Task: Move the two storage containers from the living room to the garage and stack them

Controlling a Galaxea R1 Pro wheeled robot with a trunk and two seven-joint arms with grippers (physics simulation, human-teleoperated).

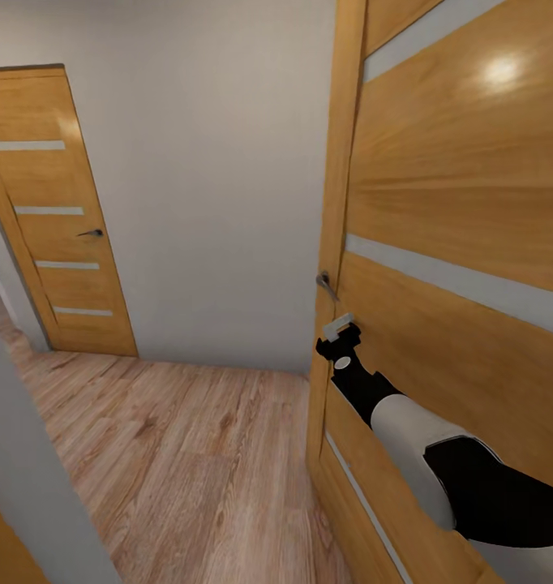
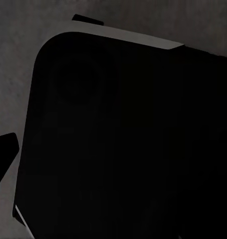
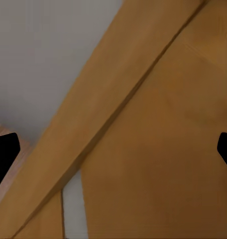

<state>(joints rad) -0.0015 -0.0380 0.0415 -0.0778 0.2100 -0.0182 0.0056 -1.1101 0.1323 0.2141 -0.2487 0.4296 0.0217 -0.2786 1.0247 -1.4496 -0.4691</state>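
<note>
The largest surface in the head view is a wooden slatted door (image 1: 463, 243) at close range on the right, honey-coloured with pale horizontal strips, standing against its wooden jamb (image 1: 335, 203). A grey-white wall (image 1: 212, 178) runs behind, meeting a light wood plank floor (image 1: 179, 462) along its base. A second door (image 1: 53, 211) of the same pattern stands shut at the far left end of that wall, with a dark lever handle (image 1: 91, 233) at its right edge. A grey wall edge (image 1: 25, 454) crosses the near left corner of the view.

The right arm (image 1: 422, 446), white and black, reaches forward along the face of the near door. The right gripper (image 1: 339, 331) sits at the door's left edge, just below the metal door handle (image 1: 326, 284) and very near it; contact cannot be confirmed. In the right wrist view the two dark fingertips (image 3: 3, 159) lie at opposite edges of the picture with door panel and jamb between them, so the tool is spread wide and grasps nothing.

The left wrist view shows a dark rounded body (image 2: 123, 139) over rough grey ground (image 2: 13, 59), with one dark fingertip (image 2: 3, 149) at the edge; the left gripper's state cannot be told.

No orange-red container appears in any view; their location cannot be told.
</note>
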